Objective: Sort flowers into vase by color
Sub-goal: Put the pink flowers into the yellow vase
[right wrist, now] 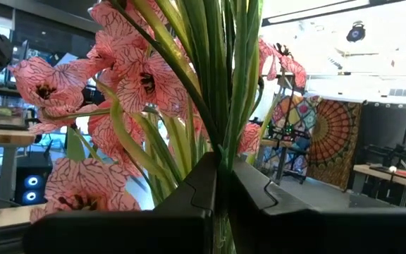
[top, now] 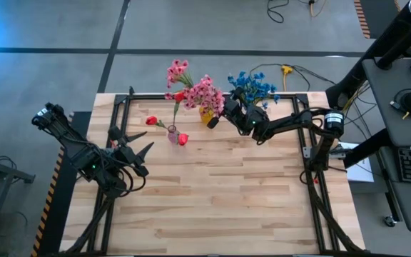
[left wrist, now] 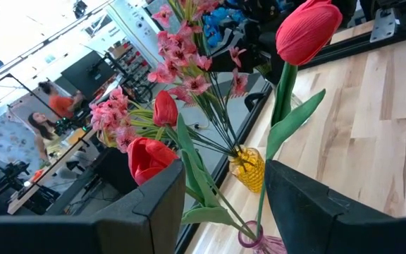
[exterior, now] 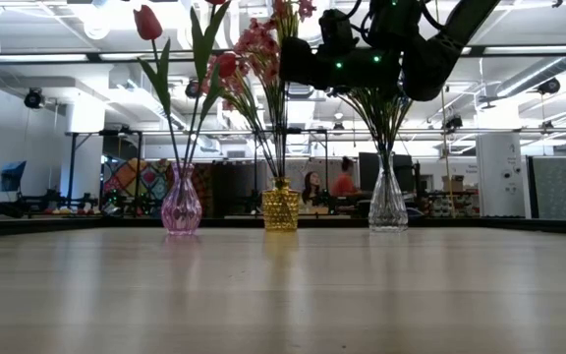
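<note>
Right gripper (top: 228, 108) clamped on green stems among the pink flowers (top: 204, 91) over the yellow vase (exterior: 281, 208); blue flowers (top: 252, 86) just beside it. Left gripper (top: 135, 151) part open, holding nothing; red flowers (top: 180, 138) in pink vase (exterior: 182, 210) ahead.

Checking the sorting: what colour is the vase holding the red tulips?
Pink, translucent glass: the vase holding the red tulips, clearest in the low view.
</note>
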